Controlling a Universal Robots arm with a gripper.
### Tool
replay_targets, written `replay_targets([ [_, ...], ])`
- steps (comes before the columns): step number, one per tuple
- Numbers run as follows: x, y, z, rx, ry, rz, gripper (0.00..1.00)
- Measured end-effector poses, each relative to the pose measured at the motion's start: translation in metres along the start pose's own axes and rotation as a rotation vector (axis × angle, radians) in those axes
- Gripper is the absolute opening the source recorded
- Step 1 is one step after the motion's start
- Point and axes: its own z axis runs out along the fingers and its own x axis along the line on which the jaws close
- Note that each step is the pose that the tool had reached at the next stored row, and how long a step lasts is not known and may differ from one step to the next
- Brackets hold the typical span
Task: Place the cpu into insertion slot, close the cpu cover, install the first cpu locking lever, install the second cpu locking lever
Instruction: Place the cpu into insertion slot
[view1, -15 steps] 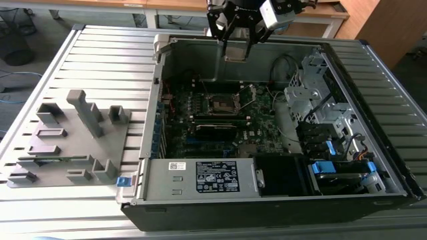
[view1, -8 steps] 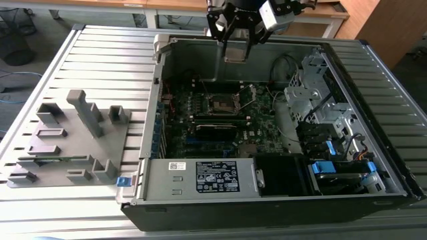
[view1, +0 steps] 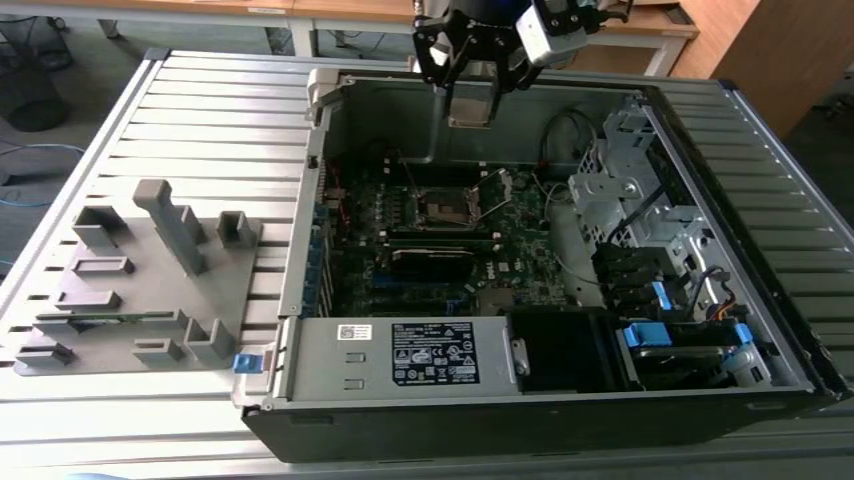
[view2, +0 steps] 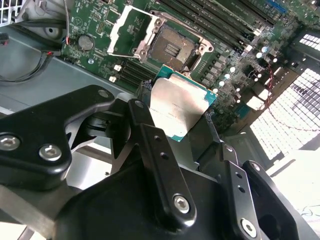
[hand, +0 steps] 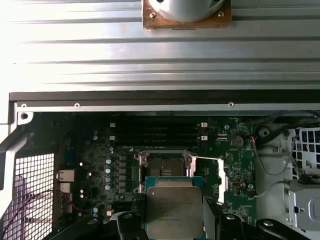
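One end effector (view2: 176, 106) gripping cpu (hand: 174, 212) edges, held apart from insertion slot (view2: 172, 45), cpu cover (view2: 116, 30) open

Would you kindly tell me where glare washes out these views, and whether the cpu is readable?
Second wrist view: light blows out the perforated case wall, and the cpu has a bright sheen and its lettering is not readable. First wrist view: the ribbed table glares. Exterior view: the insertion slot sits in shade.

One cpu (view2: 180, 102); one insertion slot (view2: 172, 47); one cpu cover (view2: 114, 36)
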Motion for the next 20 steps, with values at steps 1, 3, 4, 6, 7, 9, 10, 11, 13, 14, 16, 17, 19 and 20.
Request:
replay_targets([
  [1, 0.0003, -0.0001, 0.0012, 0.0001, -0.001, 0.0, 0.54],
  [3, 0.0017, -0.0006, 0.0063, 0.0001, -0.0053, -0.003, 0.54],
  [4, 0.0019, -0.0006, 0.0067, 0.0001, -0.0055, -0.004, 0.54],
  [6, 0.0022, -0.0007, 0.0071, 0.0002, -0.0056, -0.004, 0.54],
  [7, 0.0023, -0.0007, 0.0072, 0.0002, -0.0056, -0.004, 0.54],
  [9, 0.0025, -0.0007, 0.0074, 0.0001, -0.0056, -0.004, 0.54],
  [10, 0.0026, -0.0007, 0.0074, 0.0002, -0.0055, -0.004, 0.54],
  [11, 0.0027, -0.0007, 0.0075, 0.0002, -0.0056, -0.004, 0.54],
  [13, 0.0029, -0.0007, 0.0076, 0.0001, -0.0056, -0.004, 0.54],
  [14, 0.003, -0.0007, 0.0076, 0.0002, -0.0056, -0.004, 0.54],
  [16, 0.0032, -0.0007, 0.0077, 0.0001, -0.0056, -0.004, 0.54],
  [17, 0.0033, -0.0008, 0.0077, 0.0002, -0.0056, -0.004, 0.54],
  [19, 0.0034, -0.0008, 0.0078, 0.0001, -0.0056, -0.004, 0.54],
  [20, 0.0034, -0.0008, 0.0078, 0.0001, -0.0056, -0.004, 0.54],
])
